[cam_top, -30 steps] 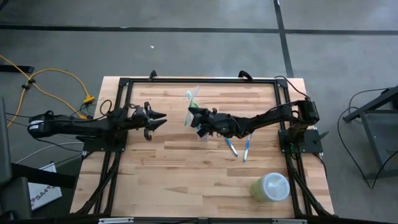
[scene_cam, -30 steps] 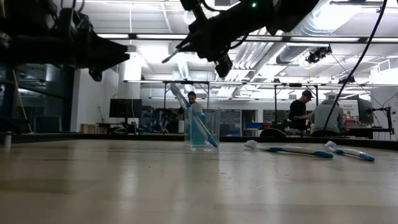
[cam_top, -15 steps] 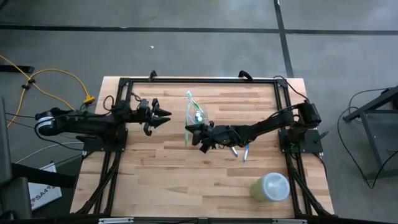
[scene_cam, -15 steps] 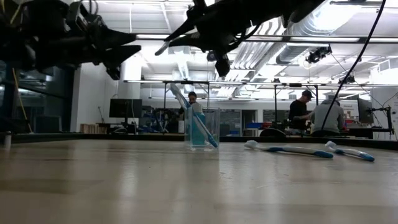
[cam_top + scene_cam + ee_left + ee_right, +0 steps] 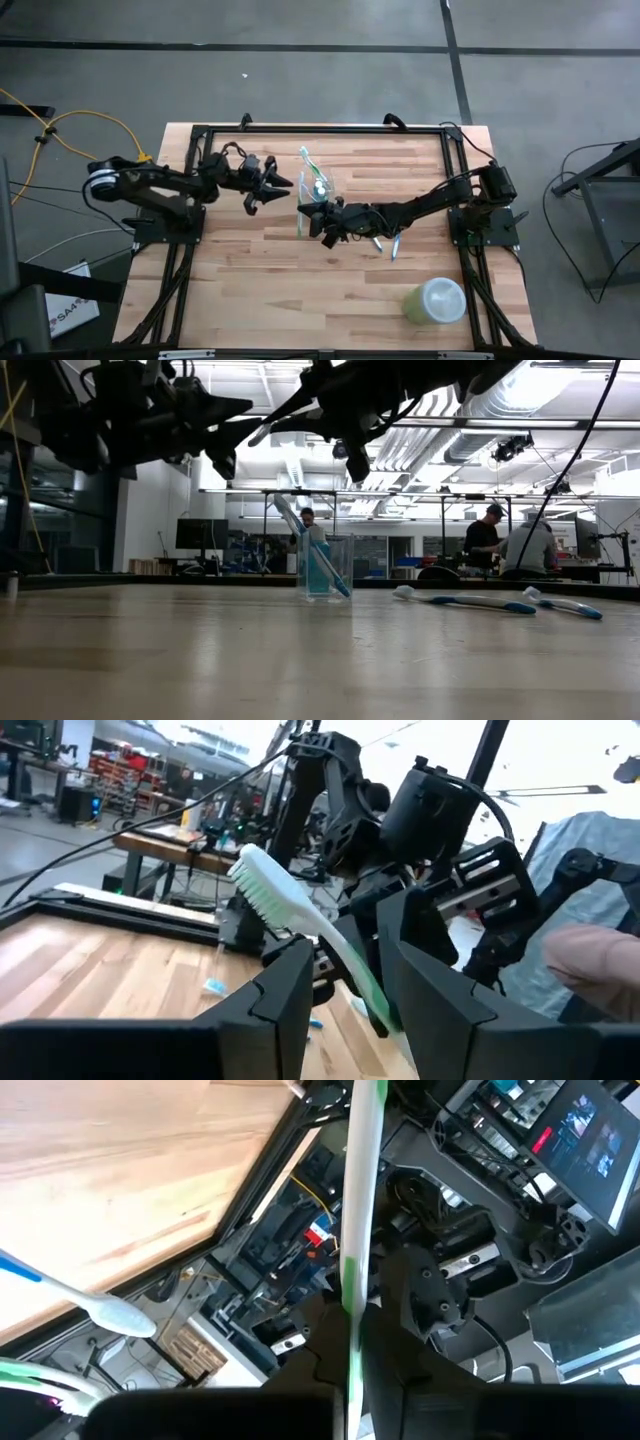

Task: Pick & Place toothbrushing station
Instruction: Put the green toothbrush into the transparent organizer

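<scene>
One camera is looking straight down on the counter (image 5: 300,260); another is peering level across it, close to the cup (image 5: 325,566), which both are sharing. Wrist cameras are looking past each arm's fingers.

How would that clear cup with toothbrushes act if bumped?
The clear cup looks thin, probably light, so it would likely slide. The toothbrushes lean out over its rim, which may make it tip. It probably would not roll while upright.

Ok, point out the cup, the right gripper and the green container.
cup (image 5: 325,565), low view, clear side wall
right gripper (image 5: 305,211), high view, fingertips
green container (image 5: 436,300), high view, lid centre
</scene>
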### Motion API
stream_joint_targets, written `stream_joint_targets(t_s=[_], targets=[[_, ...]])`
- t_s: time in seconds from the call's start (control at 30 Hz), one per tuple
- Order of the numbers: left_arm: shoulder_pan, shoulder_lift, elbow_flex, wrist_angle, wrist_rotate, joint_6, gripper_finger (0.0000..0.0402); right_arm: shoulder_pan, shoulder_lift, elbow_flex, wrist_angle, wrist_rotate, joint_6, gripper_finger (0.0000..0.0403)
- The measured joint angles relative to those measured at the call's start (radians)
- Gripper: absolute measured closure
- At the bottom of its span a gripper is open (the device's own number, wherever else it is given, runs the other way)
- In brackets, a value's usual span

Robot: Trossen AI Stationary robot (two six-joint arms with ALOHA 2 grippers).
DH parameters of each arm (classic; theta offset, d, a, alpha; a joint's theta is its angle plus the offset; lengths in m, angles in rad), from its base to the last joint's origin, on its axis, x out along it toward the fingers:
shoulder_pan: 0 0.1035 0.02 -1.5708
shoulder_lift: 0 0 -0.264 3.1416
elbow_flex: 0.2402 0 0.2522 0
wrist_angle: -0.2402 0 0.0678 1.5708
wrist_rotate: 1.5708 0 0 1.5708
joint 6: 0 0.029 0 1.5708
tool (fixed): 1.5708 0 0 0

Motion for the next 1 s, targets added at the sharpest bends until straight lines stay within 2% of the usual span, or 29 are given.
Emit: stream_joint_targets(t_s=[0.4, 0.63, 1.0], targets=[[0.0, 0.069, 0.001, 0.097, 0.008, -0.068, 0.0268, 0.004, 0.0, 0.0, -0.001, -0.023, 0.0, 0.0399], [0.0, 0.069, 0.023, 0.092, 0.053, -0.105, 0.0268, 0.004, 0.0, 0.0, -0.002, -0.031, -0.003, 0.0399], [-0.016, 0.069, 0.055, 0.019, 0.062, -0.105, 0.0268, 0.004, 0.0, 0.0, 0.002, -0.026, -0.007, 0.0399]])
